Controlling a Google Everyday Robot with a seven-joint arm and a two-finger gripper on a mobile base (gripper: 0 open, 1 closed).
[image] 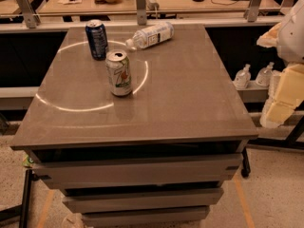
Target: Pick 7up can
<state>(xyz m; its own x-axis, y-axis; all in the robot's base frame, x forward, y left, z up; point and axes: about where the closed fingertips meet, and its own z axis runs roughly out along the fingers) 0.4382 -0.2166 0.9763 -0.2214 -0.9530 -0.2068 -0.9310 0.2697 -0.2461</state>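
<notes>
The 7up can (118,73), whitish-silver with green and red markings and a silver top, stands upright on the grey table (190,108), left of its middle. My gripper (281,101) is at the right edge of the view, with the pale arm, beyond the table's right side. It is well apart from the can and holds nothing that I can see.
A dark blue can (97,39) stands behind the 7up can to the left. A clear plastic bottle (151,34) lies on its side at the back. A railing (140,4) runs behind the table. Two small bottles (251,75) sit on a ledge at the right.
</notes>
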